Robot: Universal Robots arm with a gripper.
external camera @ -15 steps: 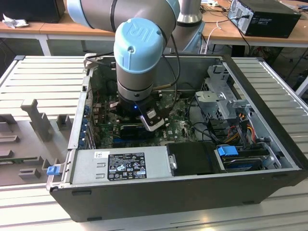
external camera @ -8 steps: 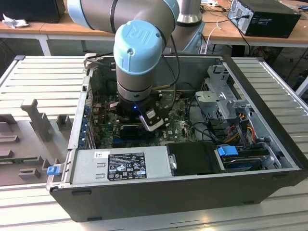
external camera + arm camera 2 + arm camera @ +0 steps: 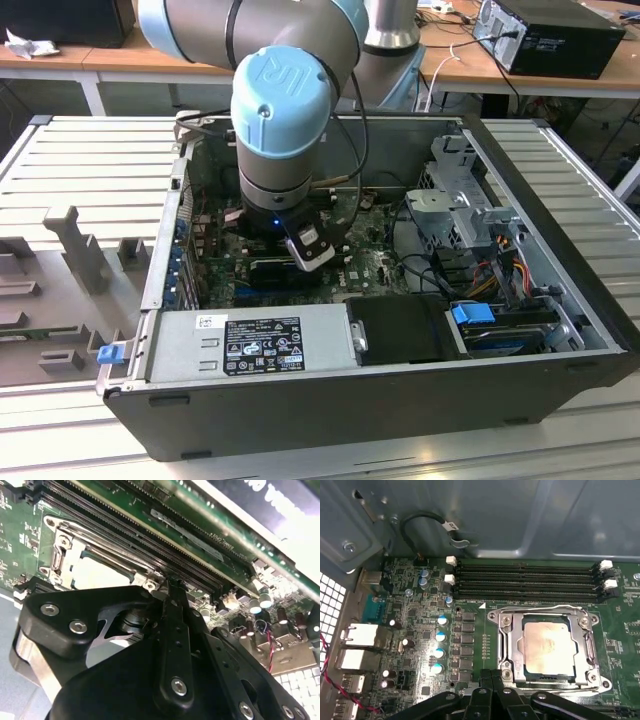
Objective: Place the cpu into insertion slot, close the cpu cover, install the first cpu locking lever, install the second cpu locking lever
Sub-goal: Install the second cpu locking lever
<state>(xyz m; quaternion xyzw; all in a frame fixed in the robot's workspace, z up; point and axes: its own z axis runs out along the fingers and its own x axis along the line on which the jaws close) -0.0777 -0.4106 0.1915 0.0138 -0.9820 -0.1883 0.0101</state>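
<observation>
In the first wrist view the pale cpu (image 3: 545,647) lies flat inside the insertion slot (image 3: 517,667) on the green board. The silvery cpu cover (image 3: 507,632) is folded down around it, framing the chip. My gripper (image 3: 493,676) is shut with nothing between its fingers, its tips right at the socket's edge nearest me. In the second wrist view the joined fingertips (image 3: 170,587) reach a corner of the cpu cover (image 3: 65,555), with the cpu (image 3: 97,572) just beyond. A thin wire lever (image 3: 535,610) runs along the socket's far side.
Black memory slots (image 3: 525,582) run along the far side of the socket, and capacitors (image 3: 439,652) stand beside it. In the exterior view the arm (image 3: 282,110) reaches down into the open computer case (image 3: 330,400); a drive cage (image 3: 460,205) and cables crowd the exterior view's right.
</observation>
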